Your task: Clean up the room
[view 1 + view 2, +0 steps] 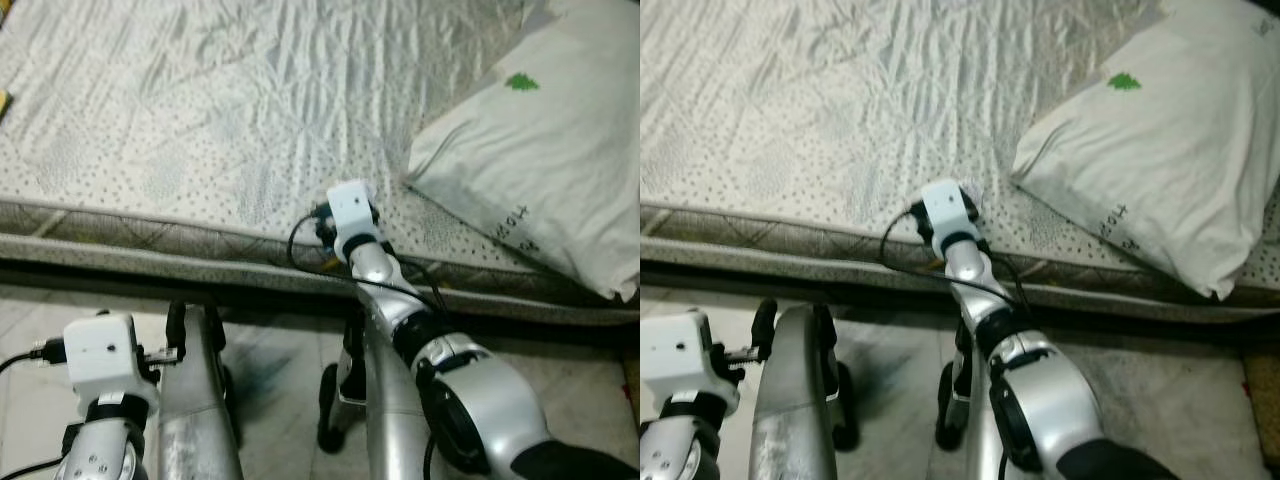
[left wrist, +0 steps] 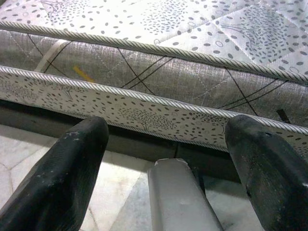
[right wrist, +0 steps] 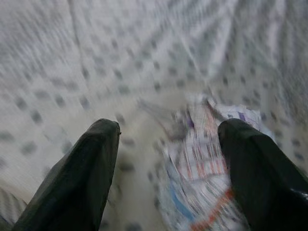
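Observation:
A crumpled printed wrapper (image 3: 202,163) with red and blue markings lies on the dotted white mattress (image 1: 200,100), near its front edge. My right gripper (image 3: 166,130) reaches over that edge and stands open, with the wrapper lying by one finger (image 3: 260,168) and partly between the two. From the head views its white wrist camera (image 1: 350,208) hides the fingers. My left gripper (image 2: 168,130) is open and empty. It hangs high over the tiled floor, facing the side of the mattress (image 2: 159,77).
A large white pillow (image 1: 540,150) with a small green mark lies on the bed to the right of my right arm. Pale tiled floor (image 1: 270,360) runs along the bed's front. My silver legs (image 1: 195,420) stand below.

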Available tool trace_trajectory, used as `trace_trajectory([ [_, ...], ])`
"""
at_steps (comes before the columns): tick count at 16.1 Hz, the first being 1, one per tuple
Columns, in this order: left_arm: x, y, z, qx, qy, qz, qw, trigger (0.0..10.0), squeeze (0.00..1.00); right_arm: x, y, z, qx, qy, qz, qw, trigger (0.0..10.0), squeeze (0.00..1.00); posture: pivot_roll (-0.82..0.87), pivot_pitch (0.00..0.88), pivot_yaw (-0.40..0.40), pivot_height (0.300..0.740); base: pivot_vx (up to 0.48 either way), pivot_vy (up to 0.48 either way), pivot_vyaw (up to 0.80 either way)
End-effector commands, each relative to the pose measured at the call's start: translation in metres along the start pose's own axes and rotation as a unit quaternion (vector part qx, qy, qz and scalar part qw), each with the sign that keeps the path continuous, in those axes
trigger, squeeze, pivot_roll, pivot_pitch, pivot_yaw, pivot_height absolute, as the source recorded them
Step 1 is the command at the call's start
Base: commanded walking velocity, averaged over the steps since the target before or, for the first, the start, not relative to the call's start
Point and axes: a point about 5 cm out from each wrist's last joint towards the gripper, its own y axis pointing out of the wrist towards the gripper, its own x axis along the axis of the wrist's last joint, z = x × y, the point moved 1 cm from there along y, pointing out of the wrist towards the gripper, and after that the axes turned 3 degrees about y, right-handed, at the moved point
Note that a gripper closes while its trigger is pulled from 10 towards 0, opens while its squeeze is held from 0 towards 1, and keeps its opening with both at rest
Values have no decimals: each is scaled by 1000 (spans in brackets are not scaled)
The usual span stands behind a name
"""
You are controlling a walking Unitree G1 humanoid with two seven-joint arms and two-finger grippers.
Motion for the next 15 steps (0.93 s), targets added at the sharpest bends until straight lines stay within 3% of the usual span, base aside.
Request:
trace_trajectory([
  [1, 0, -3, 1, 3, 5, 5, 1000, 10000, 0, -11, -2, 0, -6, -17, 26, 999, 10000, 0, 207, 359, -140, 552, 0, 0, 0],
  [4, -1, -3, 1, 3, 6, 6, 1000, 10000, 0, -20, -4, -3, -24, -27, 54, 998, 10000, 0, 207, 354, -140, 552, 0, 0, 0],
  [5, -1, -1, 0, 1, 7, 6, 1000, 10000, 0, -27, -5, -3, -28, 3, 80, 996, 7176, 0, 201, 363, -137, 552, 0, 0, 0],
  [6, 0, 1, -1, -1, 8, 3, 1000, 10000, 0, -31, -6, -5, -31, 19, 93, 995, 0, 0, 199, 364, -132, 552, 0, 0, 0],
  [15, 3, 18, -3, -3, 6, -12, 1000, 10000, 0, -51, -13, -25, -66, 123, 143, 980, 0, 0, 194, 297, -129, 552, 0, 0, 0],
])
